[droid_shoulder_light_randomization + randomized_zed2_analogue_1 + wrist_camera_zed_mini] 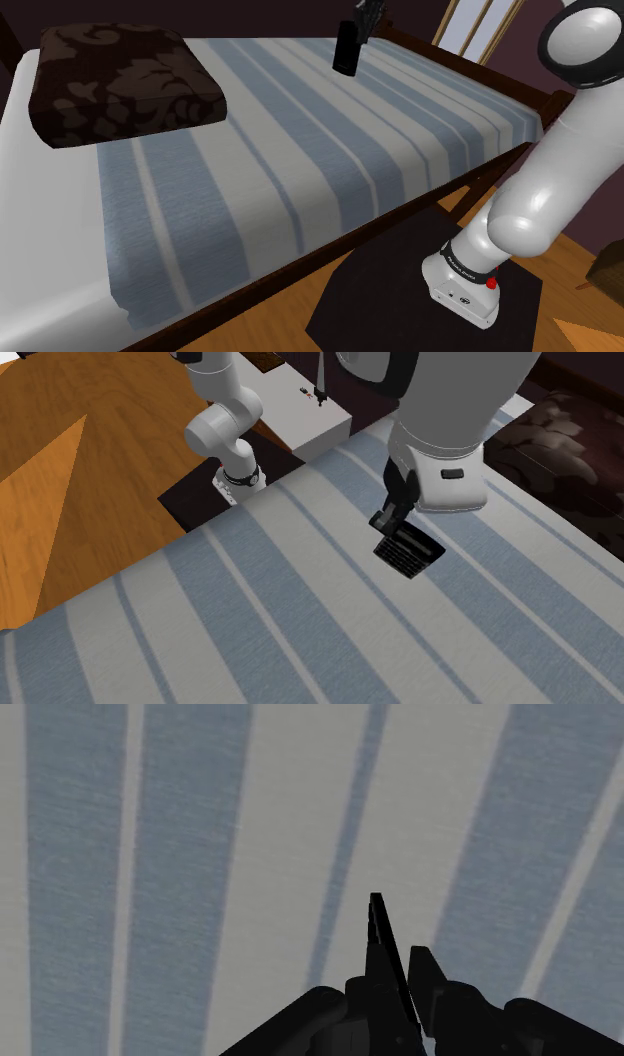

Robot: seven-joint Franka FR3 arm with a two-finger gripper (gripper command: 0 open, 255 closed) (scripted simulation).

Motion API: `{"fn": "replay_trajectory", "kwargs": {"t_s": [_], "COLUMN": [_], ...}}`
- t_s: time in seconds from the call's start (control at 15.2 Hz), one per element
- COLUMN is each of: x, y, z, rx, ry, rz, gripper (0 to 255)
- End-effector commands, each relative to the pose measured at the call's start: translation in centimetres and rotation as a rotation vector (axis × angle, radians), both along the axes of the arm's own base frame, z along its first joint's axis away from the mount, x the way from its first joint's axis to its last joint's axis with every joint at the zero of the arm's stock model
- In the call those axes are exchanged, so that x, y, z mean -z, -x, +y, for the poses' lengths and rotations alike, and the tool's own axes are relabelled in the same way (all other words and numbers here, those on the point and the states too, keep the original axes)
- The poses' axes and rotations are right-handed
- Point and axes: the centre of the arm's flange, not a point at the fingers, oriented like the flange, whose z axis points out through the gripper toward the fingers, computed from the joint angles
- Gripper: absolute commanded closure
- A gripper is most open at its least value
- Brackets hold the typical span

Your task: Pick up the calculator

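The calculator point(409, 551) is a thin black slab with rows of keys. It hangs off the striped bedspread point(250, 622), tilted, with my gripper point(389, 519) shut on its upper edge. In the shoulder view the calculator point(346, 47) stands nearly upright over the far side of the bed, under the gripper point(364, 16). The wrist view has the calculator point(380, 939) edge-on, clasped between the two black fingers point(426, 970), with the blue and white stripes point(180, 854) well beneath it.
A dark patterned pillow point(118, 78) lies at the head of the bed. A dark wooden bed frame point(420, 212) runs along the near side. The white stand point(312, 424) sits on a dark mat over the orange wood floor point(80, 472).
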Motion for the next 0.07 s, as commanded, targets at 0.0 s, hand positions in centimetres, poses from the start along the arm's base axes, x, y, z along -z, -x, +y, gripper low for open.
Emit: {"fn": "replay_trajectory", "kwargs": {"t_s": [0.0], "x": [-0.33], "y": [-0.01], "z": [0.03], "rx": [0.000], "ry": [0.000], "rz": [0.000], "gripper": [255]}}
